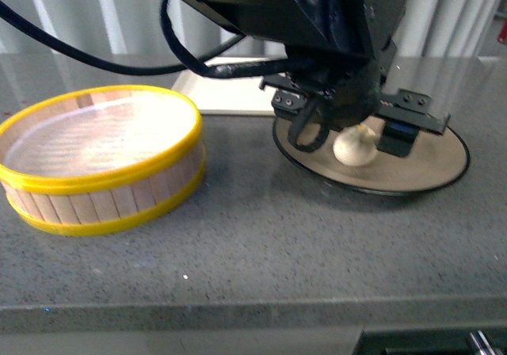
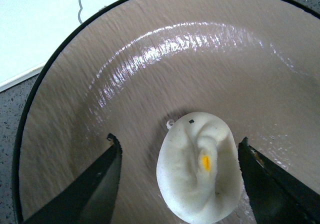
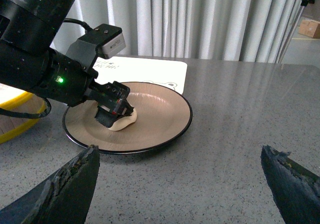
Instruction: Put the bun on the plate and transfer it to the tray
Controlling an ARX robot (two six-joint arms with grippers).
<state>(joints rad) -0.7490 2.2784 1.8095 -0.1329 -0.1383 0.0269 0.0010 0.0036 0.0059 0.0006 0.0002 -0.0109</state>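
Note:
The white pleated bun [image 1: 355, 147] with its yellow dot lies on the grey-beige, black-rimmed plate [image 1: 428, 173]. My left gripper [image 1: 352, 137] hangs over the plate, open, its fingers on either side of the bun. In the left wrist view the bun [image 2: 197, 166] sits between the two black fingertips [image 2: 107, 176] with a gap on the left side only, on the plate [image 2: 150, 74]. In the right wrist view the bun [image 3: 124, 121], plate [image 3: 160, 116] and cream tray [image 3: 150, 69] behind it show. My right gripper [image 3: 180, 176] is open and empty over bare counter, short of the plate.
A yellow-rimmed wooden steamer basket [image 1: 99, 161] stands at the left. The cream tray [image 1: 226, 89] lies behind the plate, its bear drawing showing in the left wrist view [image 2: 30, 24]. Curtains hang behind the grey counter [image 1: 261, 252].

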